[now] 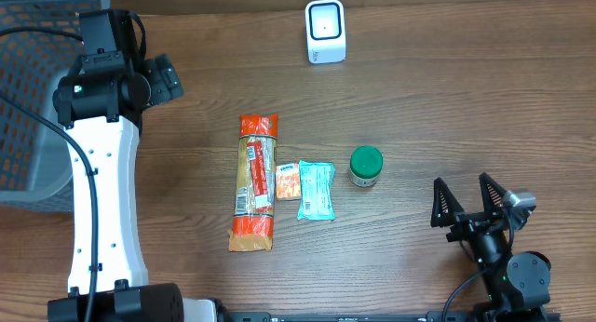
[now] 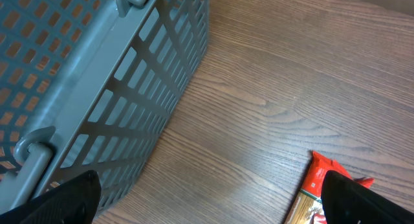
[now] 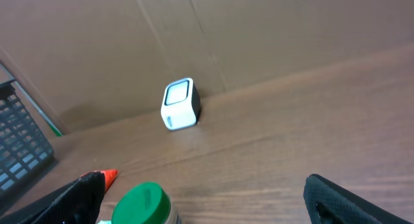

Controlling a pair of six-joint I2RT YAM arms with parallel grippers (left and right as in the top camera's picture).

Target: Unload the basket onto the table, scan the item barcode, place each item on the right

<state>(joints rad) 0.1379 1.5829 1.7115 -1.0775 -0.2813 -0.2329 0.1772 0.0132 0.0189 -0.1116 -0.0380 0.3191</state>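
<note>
On the far left sits a grey plastic basket with holes in its sides [image 1: 23,99]. The left gripper [image 2: 213,208] hangs just beside it, over the brown wooden table [image 1: 466,99]. Its two fingers are spread wide and there is nothing between them.

In the middle of the table four items lie in a row. First comes a long see-through packet with orange ends [image 1: 254,182]. Just beside it is a small orange packet [image 1: 288,181], then a blue-green packet [image 1: 316,190]. A little apart from those stands a small jar with a green lid [image 1: 366,166]. Well behind them, by the far edge, is a white boxy scanner [image 1: 326,31]. On the right, the right gripper [image 1: 467,199] is near the jar. It is wide open and empty too.

Nothing is picked up yet, so I think the job now is to reach for one item. I cannot tell which one is meant. To do it well, a gripper should come straight down over the item and pinch it across its thin side. Its fingers should stay off the barcode stripes, and then the stripes must be turned to face the scanner's window.

The long packet's long side runs from the far edge to the near edge, with one orange end pointing toward the scanner's side. The blue-green packet lies the same way. The jar stands upright with its lid on top. I can see a barcode on the long packet.
</note>
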